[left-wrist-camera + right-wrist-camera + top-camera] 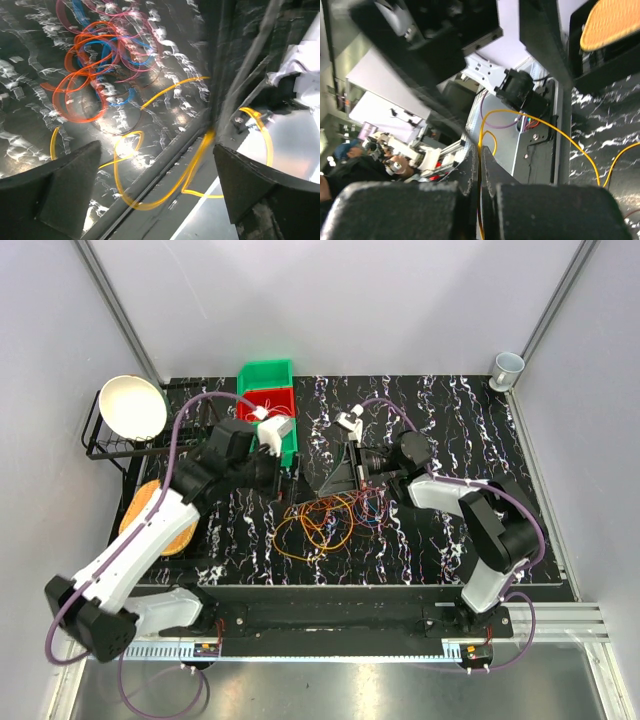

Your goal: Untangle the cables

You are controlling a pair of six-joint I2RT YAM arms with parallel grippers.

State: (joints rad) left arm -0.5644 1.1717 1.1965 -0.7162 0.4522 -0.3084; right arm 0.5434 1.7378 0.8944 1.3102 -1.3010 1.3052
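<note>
Left claw [156,165]: fingers wide apart, nothing clamped. A yellow cable [131,201] loops across the gap between the two pads. It is blurred, so I cannot tell whether it touches either pad.

Ahead of this claw and off to its left, the cables [95,65] lie in a tangle of orange, blue and pink-red loops on the black marbled table [30,125].

Top view: a red bin [268,400] sits just beyond the left claw, and a green bin [265,373] touches its far side. The tangle lies between the two claws, slightly toward the arm bases.

Right claw [480,160]: fingers pressed together, clamped on a yellow strand [540,122]. The strand leaves the tips, rises, then arcs away to the claw's right across the table edge.
</note>
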